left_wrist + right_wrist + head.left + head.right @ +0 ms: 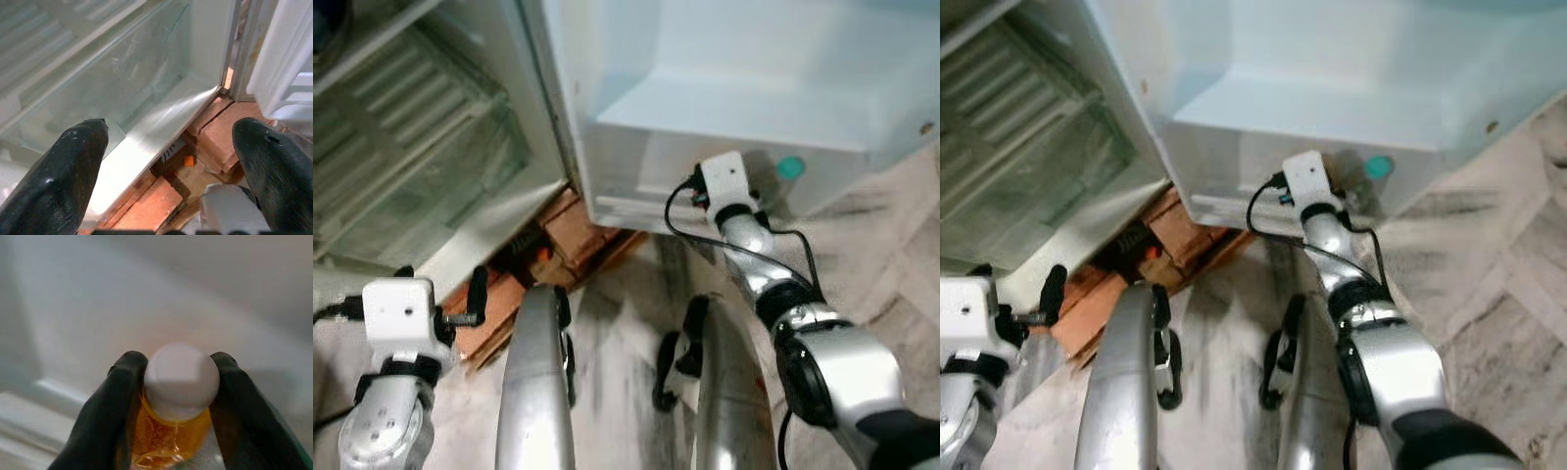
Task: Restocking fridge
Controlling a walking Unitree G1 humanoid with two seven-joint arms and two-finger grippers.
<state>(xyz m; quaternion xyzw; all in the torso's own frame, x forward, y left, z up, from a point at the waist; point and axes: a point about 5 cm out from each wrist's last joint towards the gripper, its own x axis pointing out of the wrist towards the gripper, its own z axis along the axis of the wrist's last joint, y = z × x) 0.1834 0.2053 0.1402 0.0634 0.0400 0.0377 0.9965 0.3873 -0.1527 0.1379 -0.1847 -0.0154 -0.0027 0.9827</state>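
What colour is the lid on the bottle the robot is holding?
White, on the orange bottle; the cap shows best in the right wrist view.

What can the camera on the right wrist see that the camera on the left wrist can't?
The right wrist view shows the right gripper shut on a bottle of orange liquid with a white cap. The left wrist view shows the left gripper open, the fridge's glass shelf and bricks underneath. Both show black fingers and pale fridge surfaces.

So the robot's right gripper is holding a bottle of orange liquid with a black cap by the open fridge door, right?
Not quite: the cap is white, not black. The right wrist view shows the right gripper shut on a small bottle of orange liquid with a round white cap, at the open white fridge door.
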